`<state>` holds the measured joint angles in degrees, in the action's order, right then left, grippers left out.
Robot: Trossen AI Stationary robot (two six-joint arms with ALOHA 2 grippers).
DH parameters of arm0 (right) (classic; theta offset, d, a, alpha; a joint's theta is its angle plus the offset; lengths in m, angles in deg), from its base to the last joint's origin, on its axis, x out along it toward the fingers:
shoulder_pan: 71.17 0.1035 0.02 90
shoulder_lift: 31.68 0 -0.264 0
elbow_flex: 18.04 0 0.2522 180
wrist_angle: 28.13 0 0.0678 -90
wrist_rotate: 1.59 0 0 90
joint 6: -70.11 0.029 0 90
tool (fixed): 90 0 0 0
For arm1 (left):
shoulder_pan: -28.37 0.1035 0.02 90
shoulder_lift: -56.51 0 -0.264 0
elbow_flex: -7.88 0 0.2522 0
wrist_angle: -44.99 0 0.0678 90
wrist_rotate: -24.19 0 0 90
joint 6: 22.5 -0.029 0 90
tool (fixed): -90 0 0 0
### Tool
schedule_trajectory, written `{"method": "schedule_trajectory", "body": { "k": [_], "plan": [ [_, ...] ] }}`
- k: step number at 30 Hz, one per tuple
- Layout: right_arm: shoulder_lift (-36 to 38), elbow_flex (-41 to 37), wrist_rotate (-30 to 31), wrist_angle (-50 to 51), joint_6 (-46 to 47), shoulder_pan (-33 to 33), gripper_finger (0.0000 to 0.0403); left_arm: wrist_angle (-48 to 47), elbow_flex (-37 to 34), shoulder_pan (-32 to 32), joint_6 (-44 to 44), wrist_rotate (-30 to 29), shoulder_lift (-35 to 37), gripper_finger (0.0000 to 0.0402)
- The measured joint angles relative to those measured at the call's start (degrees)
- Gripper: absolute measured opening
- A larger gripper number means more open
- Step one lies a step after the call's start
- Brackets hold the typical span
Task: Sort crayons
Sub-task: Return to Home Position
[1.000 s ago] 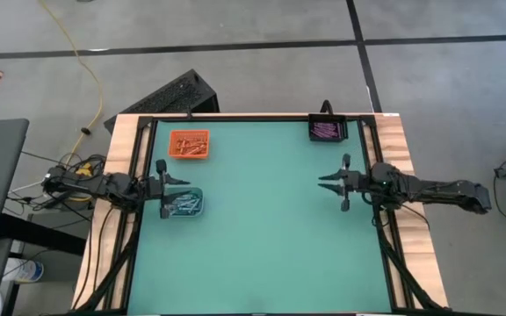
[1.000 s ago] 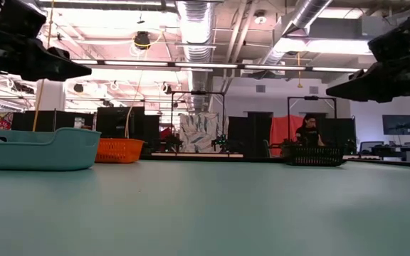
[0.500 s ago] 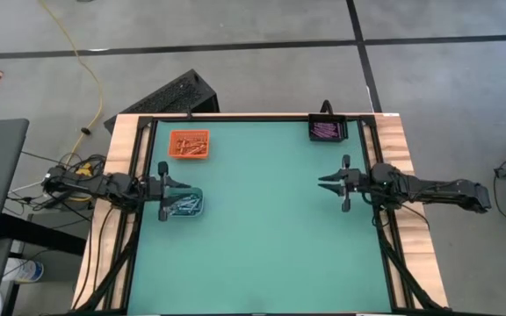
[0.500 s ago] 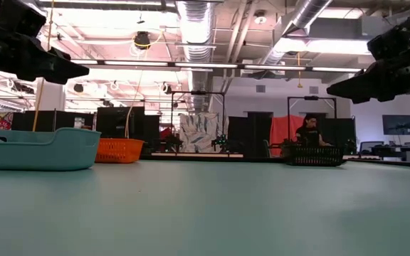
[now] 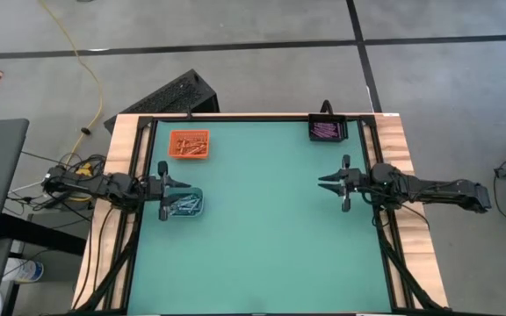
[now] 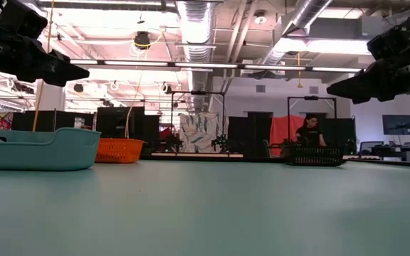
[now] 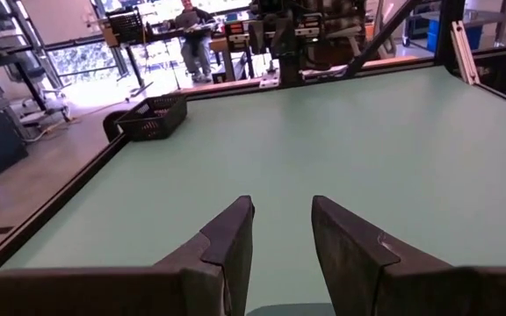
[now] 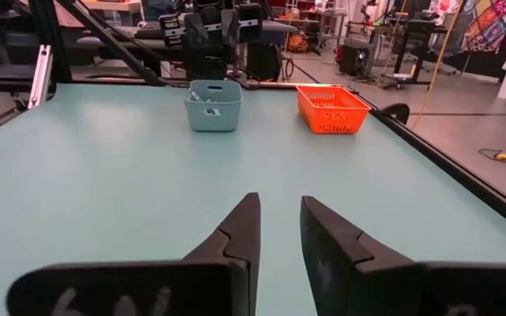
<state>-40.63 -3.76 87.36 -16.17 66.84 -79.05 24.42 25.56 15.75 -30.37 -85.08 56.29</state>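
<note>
Crayons are all binned, none loose on the green table (image 5: 262, 237).
- Orange-red crayons (image 5: 188, 145) are in the orange tray (image 5: 170, 145), far-left corner.
- Blue-grey crayons (image 5: 185, 206) are in the teal bin (image 5: 201, 207), left edge, just nearer than the orange tray.
- Purple crayons (image 5: 327, 131) are in the black tray (image 5: 311, 130), far-right corner.

The left gripper (image 5: 183, 183) hangs above the teal bin's edge with its fingers (image 7: 232, 239) parted by a narrow gap, holding nothing.

The right gripper (image 5: 325, 183) hangs over the table's right side, well apart from every tray. It also shows a slim gap and is empty.

A person (image 6: 309, 131) sits in the room beyond.
</note>
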Motion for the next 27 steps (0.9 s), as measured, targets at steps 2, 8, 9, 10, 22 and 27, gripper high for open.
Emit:
{"method": "schedule_trajectory", "body": {
  "k": [2, 8, 9, 10, 22, 27],
  "plan": [
    [0.0, 0.01, -0.01, -0.04, -0.02, 0.0, 0.0086, -0.04, 0.02, 0.0, 0.0, 0.0, -0.01, 0.0109],
    [0.0, 0.02, -0.05, -0.11, -0.17, 0.0, 0.0086, -0.11, 0.02, 0.0, 0.0, 0.0, 0.0, 0.0109],
    [0.0, 0.0, -0.05, -0.11, -0.17, 0.0, 0.0086, -0.11, 0.02, 0.0, 0.02, 0.0, -0.01, 0.0109],
    [0.0, 0.01, -0.05, -0.12, -0.17, 0.0, 0.0086, -0.13, 0.02, 0.0, 0.5, 0.03, 0.0, 0.0109],
    [0.0, 0.02, -0.05, -0.15, -0.17, -0.02, 0.0086, -0.17, 0.02, 0.02, 4.48, -0.04, 0.0, 0.0109],
    [0.0, 0.01, -0.05, -0.15, -0.17, -0.02, 0.0086, -0.18, 0.02, 0.02, 4.48, -0.05, 0.0, 0.0109]
  ]
}}
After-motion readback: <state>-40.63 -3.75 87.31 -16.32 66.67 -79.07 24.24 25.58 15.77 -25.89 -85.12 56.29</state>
